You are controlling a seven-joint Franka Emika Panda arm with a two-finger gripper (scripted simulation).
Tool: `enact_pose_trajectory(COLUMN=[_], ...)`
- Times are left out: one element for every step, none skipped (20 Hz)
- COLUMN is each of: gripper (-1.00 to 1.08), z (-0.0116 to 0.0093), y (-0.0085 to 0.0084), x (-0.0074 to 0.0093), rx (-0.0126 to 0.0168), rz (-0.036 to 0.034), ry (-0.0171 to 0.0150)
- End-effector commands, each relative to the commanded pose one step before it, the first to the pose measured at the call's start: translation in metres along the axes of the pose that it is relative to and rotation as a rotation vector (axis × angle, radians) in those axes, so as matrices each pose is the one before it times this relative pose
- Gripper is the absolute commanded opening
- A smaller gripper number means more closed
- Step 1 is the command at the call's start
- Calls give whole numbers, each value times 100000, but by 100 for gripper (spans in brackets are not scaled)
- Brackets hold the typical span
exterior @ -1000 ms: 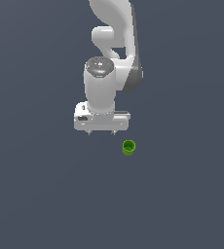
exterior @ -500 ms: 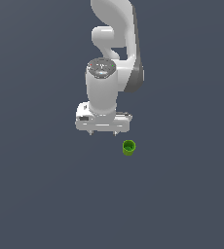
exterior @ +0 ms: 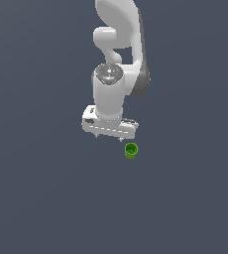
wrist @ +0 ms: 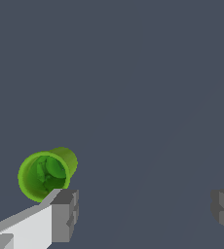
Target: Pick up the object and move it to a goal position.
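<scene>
The object is a small bright green cup (exterior: 131,150) with a hollow top, standing upright on the flat grey floor. It also shows in the wrist view (wrist: 46,174), where I look down into its open mouth. My white gripper (exterior: 111,139) hangs from the arm pointing down, just to the exterior view's left of the cup and a little above it. In the wrist view the gripper (wrist: 145,210) is open and empty, its two grey fingertips (wrist: 65,214) wide apart, and the cup lies just outside one fingertip, not between them.
The plain dark grey floor (exterior: 46,198) fills both views. The white arm (exterior: 118,44) rises behind the gripper. No goal marker shows.
The gripper has moved down and slightly to the exterior view's right, closer to the cup. The cup has not moved.
</scene>
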State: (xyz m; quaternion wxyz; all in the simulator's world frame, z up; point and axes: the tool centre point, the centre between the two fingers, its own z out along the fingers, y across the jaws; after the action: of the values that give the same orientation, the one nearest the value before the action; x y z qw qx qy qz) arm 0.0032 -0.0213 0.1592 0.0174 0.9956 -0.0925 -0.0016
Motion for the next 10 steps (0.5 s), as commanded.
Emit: enact_pose_trajectory(gripper=[100, 100, 100, 100, 100, 100, 100, 100, 100, 100], z=[333, 138, 138, 138, 138, 139, 139, 139, 139, 139], y=[-555, -223, -221, -219, -217, -214, -211, -208, -205, -202], x=[-73, -43, -49, -56, -62, -68, -74, -80, -85, -91], rx=[303, 121, 118, 115, 112, 109, 106, 103, 99, 96], rz=[5796, 2434, 2434, 2435, 2435, 2437, 2437, 2438, 2439, 2438], ry=[-59, -26, -28, -30, -32, -34, -35, -37, -38, -39])
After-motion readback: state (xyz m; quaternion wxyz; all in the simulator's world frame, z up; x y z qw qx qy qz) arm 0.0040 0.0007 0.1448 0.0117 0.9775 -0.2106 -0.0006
